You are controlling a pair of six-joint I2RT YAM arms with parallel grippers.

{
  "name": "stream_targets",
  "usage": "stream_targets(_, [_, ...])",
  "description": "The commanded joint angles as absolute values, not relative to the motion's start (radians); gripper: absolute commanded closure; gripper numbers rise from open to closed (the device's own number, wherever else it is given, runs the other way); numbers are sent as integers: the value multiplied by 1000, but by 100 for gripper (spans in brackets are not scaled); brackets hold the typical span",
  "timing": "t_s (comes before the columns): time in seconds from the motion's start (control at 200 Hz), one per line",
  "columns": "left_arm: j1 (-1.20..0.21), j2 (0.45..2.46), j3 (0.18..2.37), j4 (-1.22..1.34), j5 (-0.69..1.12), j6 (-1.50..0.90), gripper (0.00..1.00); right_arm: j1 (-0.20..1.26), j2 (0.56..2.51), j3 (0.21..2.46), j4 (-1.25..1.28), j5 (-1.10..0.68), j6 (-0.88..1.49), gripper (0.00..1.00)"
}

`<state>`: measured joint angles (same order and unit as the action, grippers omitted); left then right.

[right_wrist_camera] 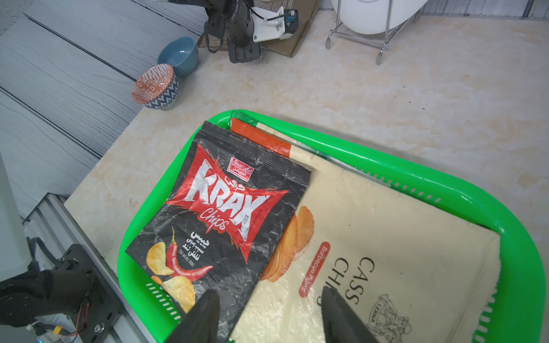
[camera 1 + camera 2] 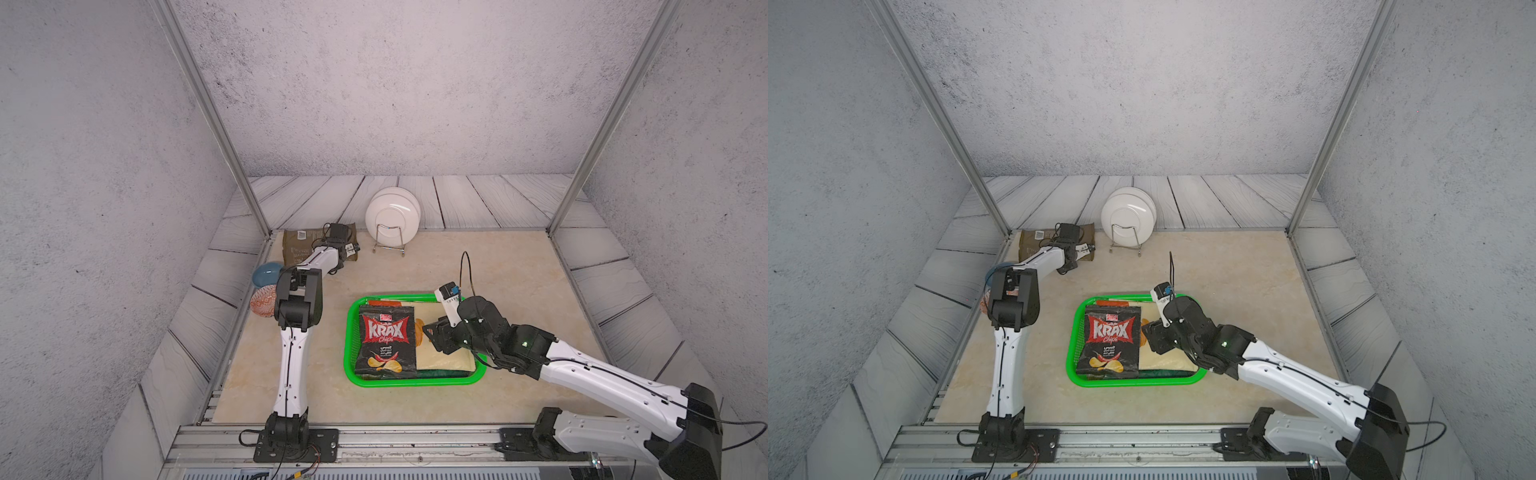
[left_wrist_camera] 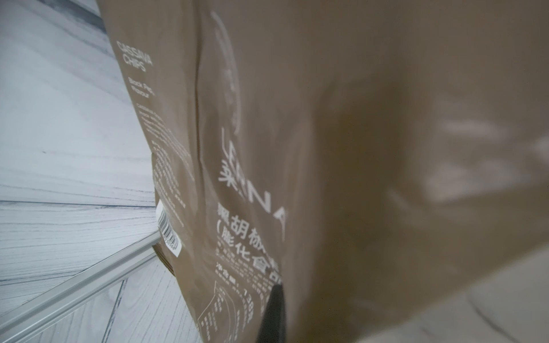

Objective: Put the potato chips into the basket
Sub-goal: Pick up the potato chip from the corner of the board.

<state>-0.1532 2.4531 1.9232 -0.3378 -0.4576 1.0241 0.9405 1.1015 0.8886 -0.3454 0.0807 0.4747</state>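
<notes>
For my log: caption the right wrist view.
Open right gripper above green plastic basket holding black chip bag, cream chip bag.

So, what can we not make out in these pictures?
- Left gripper: in both top views, its own wrist covers the jaws at the brown bag.
- Basket: the black bag and cream bag hide whatever lies beneath, every view.
- Patterned bowl: top right view, mostly behind the left arm.

The left arm (image 2: pixel 297 365) and the right arm (image 2: pixel 602 374) both have smooth white shells with chunky black joints. A thin black cable (image 2: pixel 289 361) runs down each shell, past tiny dark holes. At the bottom of each arm is a flat black plate (image 2: pixel 320 436) with silver screws. The right arm has a green light (image 2: pixel 526 343) (very small). The right gripper (image 1: pixel 269 294) has two black pointed fingers (image 1: pixel 205 314).
</notes>
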Motion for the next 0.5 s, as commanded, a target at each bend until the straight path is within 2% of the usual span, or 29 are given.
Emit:
stream_targets(0.0, [-152, 2435, 1914, -384, -431, 978, 100, 939, 1062, 877, -329, 74, 485, 41])
stream_targets(0.175, [-149, 2334, 1858, -383, -422, 934, 100, 939, 1064, 877, -321, 52, 485, 40])
stream_targets(0.495, [-121, 2162, 1869, -540, -326, 760, 100, 937, 1047, 864, -288, 10, 471, 40])
